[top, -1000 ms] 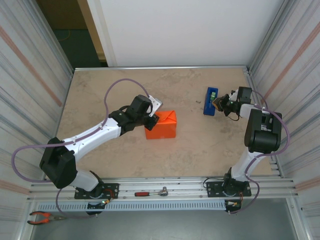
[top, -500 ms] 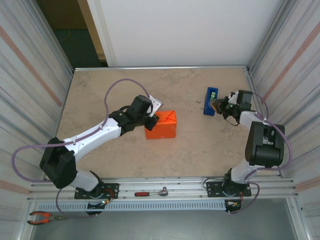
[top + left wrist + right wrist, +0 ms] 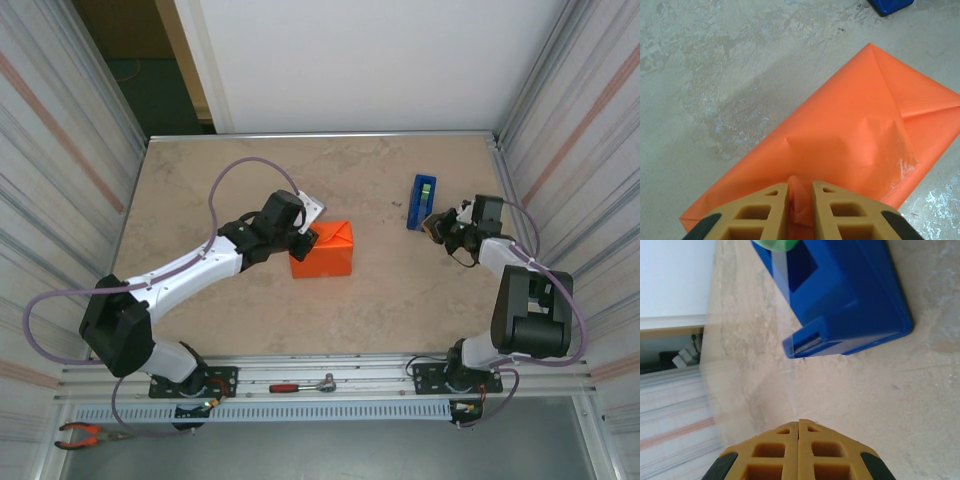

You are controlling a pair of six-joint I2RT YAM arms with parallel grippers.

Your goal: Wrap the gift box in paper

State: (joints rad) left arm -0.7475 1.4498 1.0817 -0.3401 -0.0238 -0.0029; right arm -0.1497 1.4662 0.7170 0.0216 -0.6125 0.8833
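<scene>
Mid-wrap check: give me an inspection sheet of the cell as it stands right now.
Surface: mottled beige table, pale scuffs.
Job's things: gift box skinned in orange paper, folds creased flat; blue tape dispenser at right.
Clutter: red-handled tool and pliers off the table, by the bases.
Grippers: left gripper part open around a paper fold; right gripper shut, just short of the dispenser.
Cables: purple cable looped above the left arm, clear of the box.
Surroundings: striped curtain walls, white back panel.
</scene>
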